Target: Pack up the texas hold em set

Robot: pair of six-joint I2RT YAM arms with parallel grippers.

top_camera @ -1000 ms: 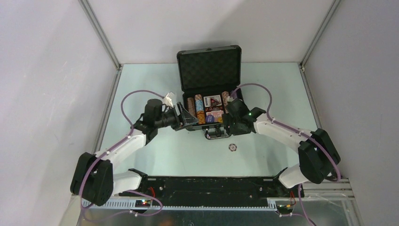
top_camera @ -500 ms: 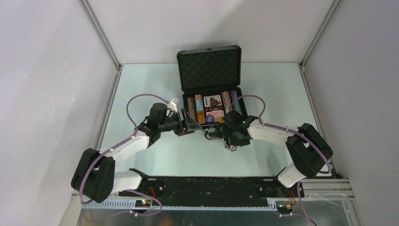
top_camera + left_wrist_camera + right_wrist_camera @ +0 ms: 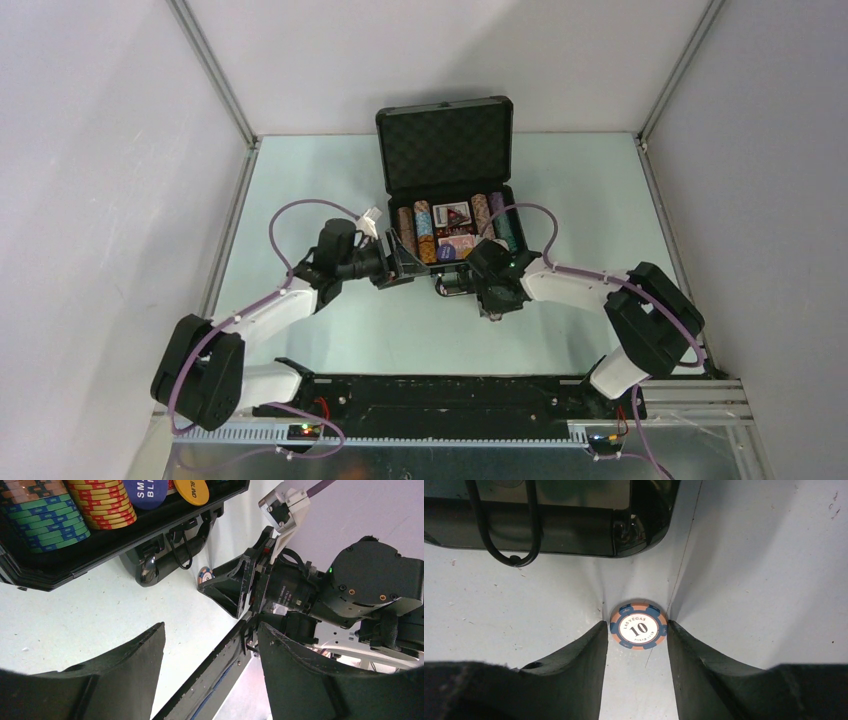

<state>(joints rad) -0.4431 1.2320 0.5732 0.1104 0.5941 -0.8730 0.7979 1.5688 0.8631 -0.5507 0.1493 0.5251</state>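
Left claw (image 3: 210, 630) spread, empty; chip stacks (image 3: 50, 510) inside case (image 3: 125, 535).

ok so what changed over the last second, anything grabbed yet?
The right gripper swung from the open briefcase's front right corner toward the near edge and came down over the loose 10 poker chip on the table. Its fingers now flank the chip, which lies flat; grip not confirmed. The left gripper shifted slightly nearer, open and empty. Briefcase and packed chips unchanged.

Overhead, right wrist (image 3: 497, 285) covers the chip (image 3: 639, 626); wrist cam can't settle whether fingers (image 3: 574, 675) touch it. Top edge crops the briefcase (image 3: 574, 530).
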